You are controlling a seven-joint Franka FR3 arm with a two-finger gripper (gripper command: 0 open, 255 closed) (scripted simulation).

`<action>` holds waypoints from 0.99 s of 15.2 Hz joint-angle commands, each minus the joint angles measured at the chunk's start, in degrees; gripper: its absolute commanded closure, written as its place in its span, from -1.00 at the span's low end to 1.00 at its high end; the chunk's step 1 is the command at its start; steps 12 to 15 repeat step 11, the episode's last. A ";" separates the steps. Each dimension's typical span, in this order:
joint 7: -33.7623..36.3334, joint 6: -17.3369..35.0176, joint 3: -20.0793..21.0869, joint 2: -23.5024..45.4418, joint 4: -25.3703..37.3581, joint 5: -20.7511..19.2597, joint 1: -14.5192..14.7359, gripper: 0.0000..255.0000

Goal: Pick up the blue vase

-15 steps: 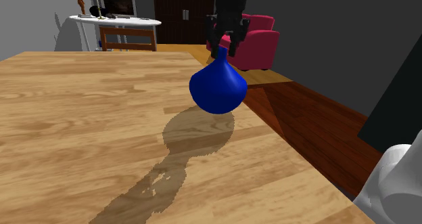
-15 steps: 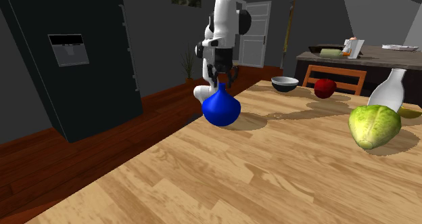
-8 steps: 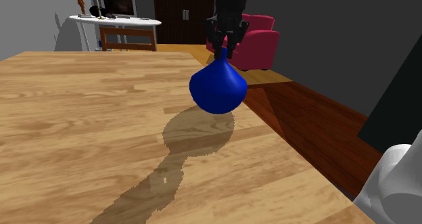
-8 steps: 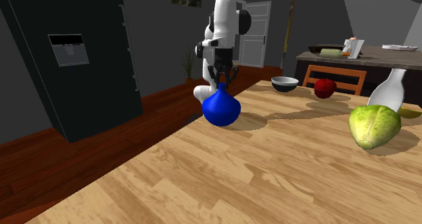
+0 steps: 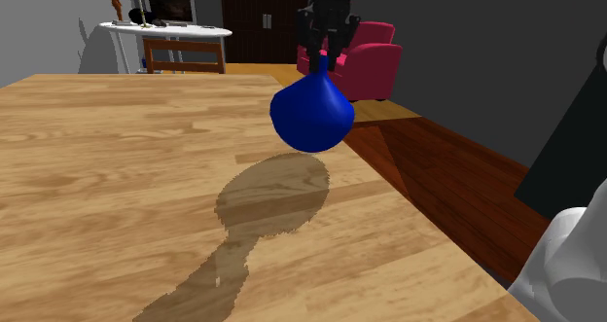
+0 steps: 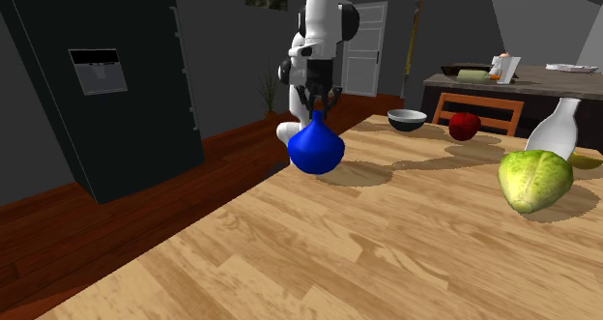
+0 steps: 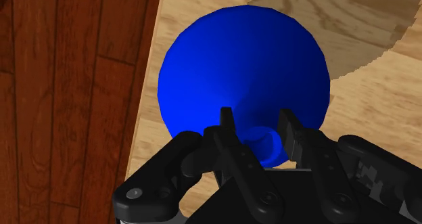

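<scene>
Blue vase [image 5: 311, 118]: round body, narrow neck, upright. It is located at the bench edge nearest the floor, directly under the pincer.

Bench [image 5: 117, 184]: light wood-grain surface spanning most of the shoulder view. It carries the vase's shadow [image 5: 277, 194], which lies on the wood just below the vase in that view. Contact between the vase base and the bench cannot be confirmed.

Dark cabinet [image 6: 106, 86]: tall unit at the second exterior view's left. It stands on the floor, well apart from the bench.

Floor [image 5: 438, 174]: reddish-brown planks beside the bench. In the wrist view the vase body [image 7: 243, 74] lies just inside the bench edge, with planks to one side and wood grain to the other.

Arm [image 6: 319, 33]: white, upright above the vase [image 6: 316, 152], with the wrist pointing down.

Armchair [image 5: 374, 57]: pink-red, on the floor beyond the bench's far edge in the shoulder view.

Green vegetable [image 6: 534, 180]: rests on the bench at the second exterior view's right, well apart from the vase.

Bowl [image 6: 407, 120]: rests on the bench beyond the vase, just beside a red fruit [image 6: 465, 126].

Pincer [image 5: 324, 57]: black, pointing down and pinching the vase neck. In the wrist view the pincer [image 7: 255, 128] has its two fingers [image 7: 228, 128] pressed against opposite sides of the neck.
</scene>
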 commanded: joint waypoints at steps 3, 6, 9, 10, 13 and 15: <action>0.56 -4.14 0.47 2.57 6.62 -0.86 0.39 1.00; 1.06 -7.58 0.91 5.07 12.43 -1.77 0.88 1.00; 1.66 -11.54 1.47 8.24 19.38 -3.05 1.71 1.00; 1.69 -11.76 1.49 8.43 19.78 -3.13 1.78 1.00; 1.69 -11.76 1.49 8.43 19.78 -3.13 1.78 1.00; 1.69 -11.76 1.49 8.43 19.78 -3.13 1.78 1.00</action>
